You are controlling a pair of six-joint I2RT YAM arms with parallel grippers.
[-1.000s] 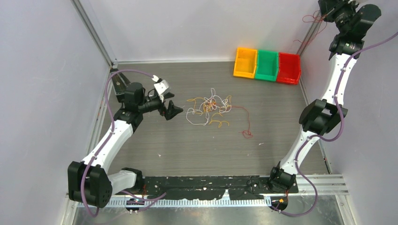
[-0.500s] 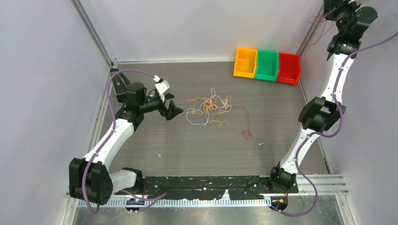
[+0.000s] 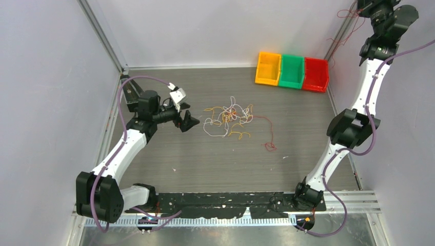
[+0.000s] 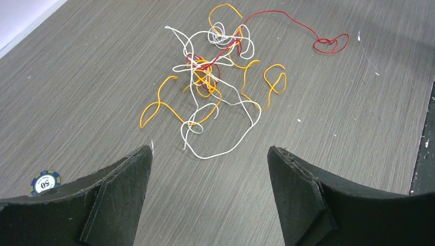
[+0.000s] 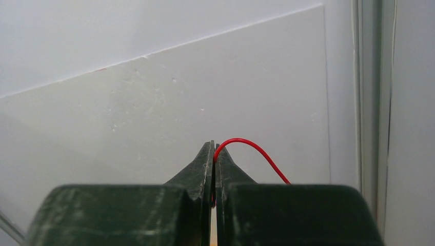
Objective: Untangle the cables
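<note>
A loose tangle of thin white, orange and red cables (image 3: pixel 228 120) lies mid-table; it also shows in the left wrist view (image 4: pixel 215 77). One red cable (image 3: pixel 269 145) trails out of the tangle to the right and ends in a small curl (image 4: pixel 331 43). My left gripper (image 3: pixel 183 110) is open and empty, just left of the tangle, with its jaws wide apart above the table (image 4: pixel 210 151). My right gripper (image 3: pixel 363 7) is raised high at the back right corner, shut on a separate thin red cable (image 5: pixel 251 149) that dangles beside the corner post (image 3: pixel 342 32).
Orange (image 3: pixel 268 67), green (image 3: pixel 292 72) and red (image 3: pixel 315 74) bins stand in a row at the back right. A small blue chip marked 50 (image 4: pixel 45 181) lies on the table by my left finger. Walls enclose the table on three sides.
My right gripper has shifted slightly higher at the corner, and the dangling red cable has swung with it. The left arm and the tangle have not visibly moved.
</note>
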